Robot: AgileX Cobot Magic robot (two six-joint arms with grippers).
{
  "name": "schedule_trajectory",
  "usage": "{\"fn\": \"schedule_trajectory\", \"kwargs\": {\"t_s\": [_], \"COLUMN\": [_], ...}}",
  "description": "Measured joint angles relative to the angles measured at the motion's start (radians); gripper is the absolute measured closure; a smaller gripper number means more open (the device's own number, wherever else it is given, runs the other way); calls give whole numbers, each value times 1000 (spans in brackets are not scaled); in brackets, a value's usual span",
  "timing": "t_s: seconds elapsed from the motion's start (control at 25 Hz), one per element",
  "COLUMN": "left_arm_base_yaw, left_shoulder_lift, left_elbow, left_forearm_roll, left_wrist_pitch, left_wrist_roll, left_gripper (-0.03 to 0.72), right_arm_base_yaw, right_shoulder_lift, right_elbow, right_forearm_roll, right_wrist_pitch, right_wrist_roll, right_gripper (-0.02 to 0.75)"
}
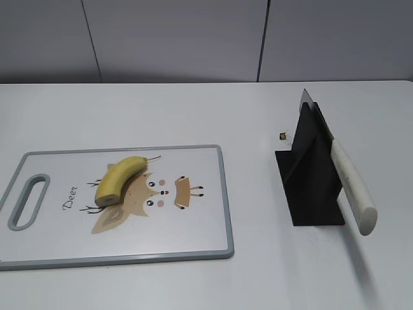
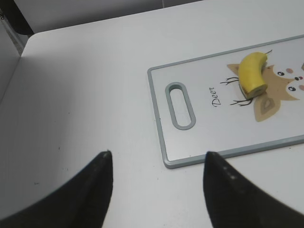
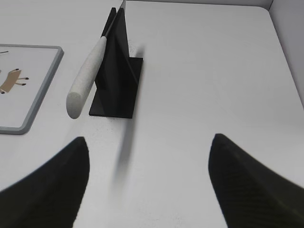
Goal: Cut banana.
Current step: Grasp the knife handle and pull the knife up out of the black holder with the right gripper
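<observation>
One banana (image 2: 251, 73) lies on one cutting board (image 2: 199, 142), ahead and to the right of the left gripper (image 2: 156, 164), jaws apart. One knife (image 3: 88, 76) rests in one black stand (image 3: 118, 71) ahead-left of the right gripper (image 3: 149, 149), jaws also apart. Both hover over a white table (image 1: 258, 110) before a grey panelled wall (image 1: 193, 39).

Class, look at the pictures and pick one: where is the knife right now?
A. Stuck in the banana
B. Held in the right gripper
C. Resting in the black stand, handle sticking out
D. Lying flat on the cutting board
C: the knife sits in the black stand with its pale handle jutting out, away from the cutting board and the banana, and both grippers are empty.
</observation>
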Motion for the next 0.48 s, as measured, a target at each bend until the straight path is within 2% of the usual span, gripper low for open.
{"fn": "schedule_trajectory", "kwargs": {"t_s": [0.48], "left_arm_base_yaw": [0], "left_shoulder_lift": [0], "left_elbow": [0], "left_forearm_roll": [0], "left_wrist_pitch": [0], "left_wrist_roll": [0], "left_gripper": [101], "right_arm_base_yaw": [0], "right_shoulder_lift": [0], "right_elbow": [0], "right_forearm_roll": [0], "right_wrist_pitch": [0], "right_wrist_roll": [0], "right_gripper": [146]}}
